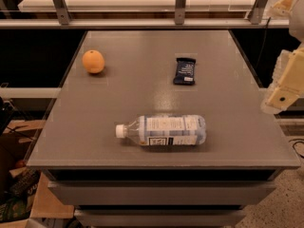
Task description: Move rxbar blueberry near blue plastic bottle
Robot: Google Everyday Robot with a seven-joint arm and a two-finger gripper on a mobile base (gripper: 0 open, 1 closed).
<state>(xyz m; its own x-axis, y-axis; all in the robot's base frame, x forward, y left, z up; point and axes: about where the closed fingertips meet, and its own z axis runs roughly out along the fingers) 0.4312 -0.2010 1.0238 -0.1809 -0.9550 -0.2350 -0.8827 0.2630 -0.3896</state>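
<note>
The rxbar blueberry (184, 71) is a small dark navy wrapper lying flat on the grey table (142, 94), right of centre toward the back, with its white patch at the near end. The blue plastic bottle (164, 130) lies on its side near the front edge, with its white cap pointing left. The bar is well behind the bottle and apart from it. My gripper (279, 98) is the pale cream part at the right edge of the view, beyond the table's right side, away from both things and holding nothing I can see.
A round orange fruit (93, 61) sits at the back left of the table. A metal rail with posts (179, 6) runs behind the table. Cardboard and clutter (19, 184) lie on the floor at the lower left.
</note>
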